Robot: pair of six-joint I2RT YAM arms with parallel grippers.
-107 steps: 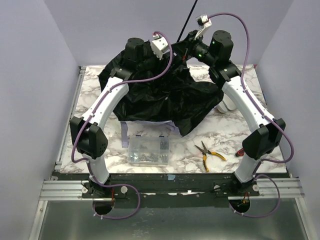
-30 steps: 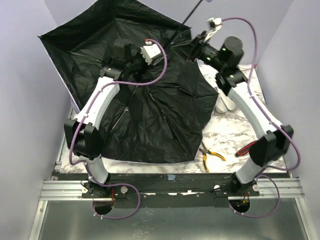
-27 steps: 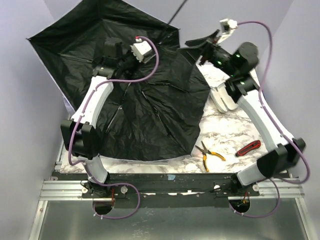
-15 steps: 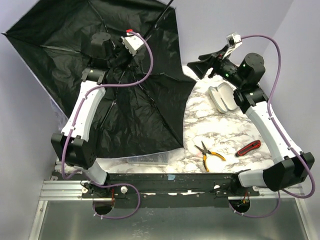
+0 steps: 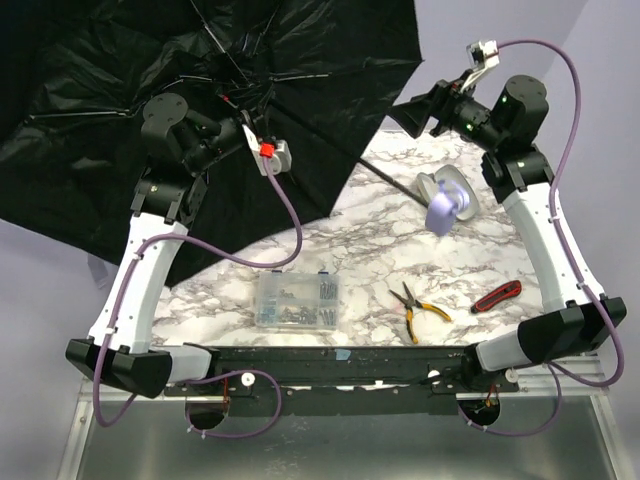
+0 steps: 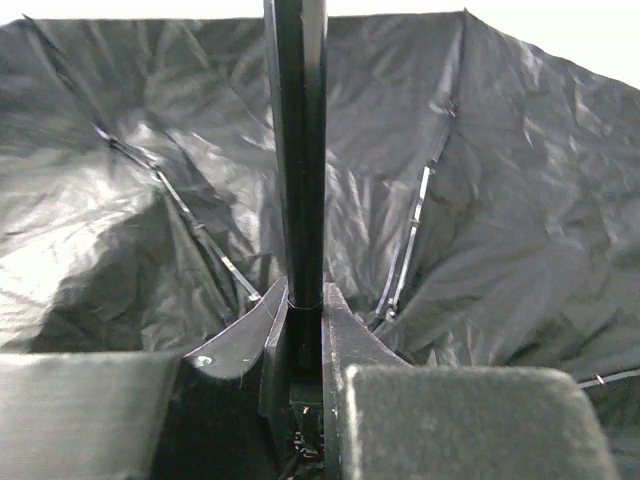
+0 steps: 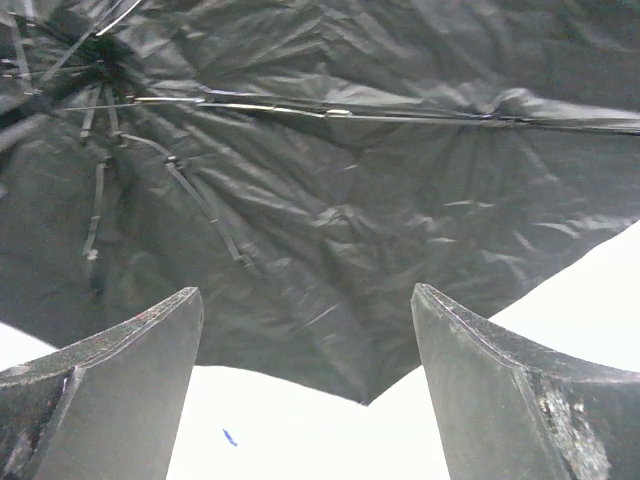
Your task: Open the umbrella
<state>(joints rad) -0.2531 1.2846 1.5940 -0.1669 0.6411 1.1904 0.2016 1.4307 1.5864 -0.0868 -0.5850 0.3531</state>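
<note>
Since the earlier frame the umbrella (image 5: 150, 60) has swung up and spread wide over the table's (image 5: 400, 250) far left corner, and my right claw (image 7: 305, 330) has released, jaws wide and empty. My left claw (image 6: 300, 340) pinches its black shaft (image 6: 298, 150). I judge the grip must hold firm and steady so nothing tips or folds.

The umbrella (image 5: 100, 100) is hanging over the surface's (image 5: 400, 250) left rear. The box (image 5: 297, 300) is lying front centre, with the pliers (image 5: 415, 308) lying right of it and a tool (image 5: 497, 296) farther right.

Open umbrella (image 5: 110, 100) above marble table (image 5: 400, 262)
</note>
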